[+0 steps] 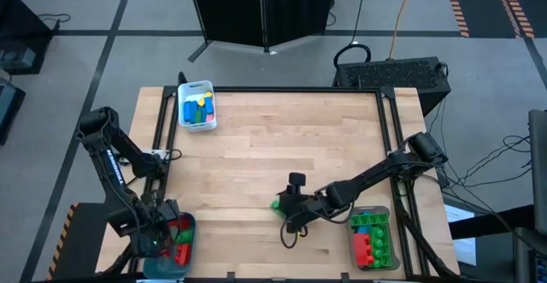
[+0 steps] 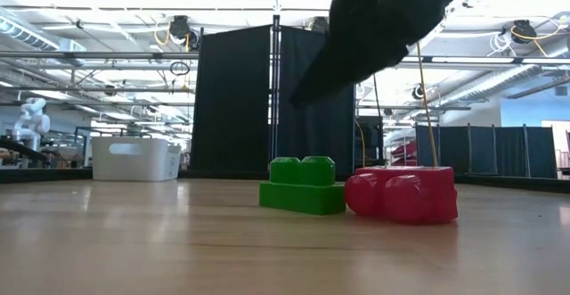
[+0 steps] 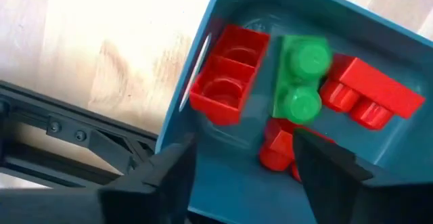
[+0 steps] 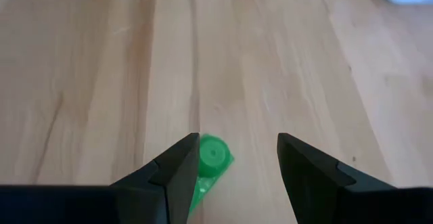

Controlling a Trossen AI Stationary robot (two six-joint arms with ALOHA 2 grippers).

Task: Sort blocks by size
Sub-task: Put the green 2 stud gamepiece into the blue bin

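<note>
The right gripper (image 1: 286, 208) hangs low over the middle of the front half of the table (image 1: 273, 138), its fingers (image 4: 177, 166) spread with nothing between them; a green block (image 4: 210, 158) lies on the wood just beside one fingertip, half under it in the right wrist view. From the low view that green block (image 2: 302, 184) sits touching a red block (image 2: 403, 193), both under the dark arm. Bare wood stretches all round them toward the back and the left. A clear bin (image 1: 373, 238) of green and red blocks stands near, at the front right corner. The left gripper (image 3: 240, 166) hovers with fingers apart and empty over the teal bin (image 1: 171, 244) at the front left edge, above red and green blocks inside it. A white bin (image 1: 197, 105) of blocks sits at the back left.
</note>
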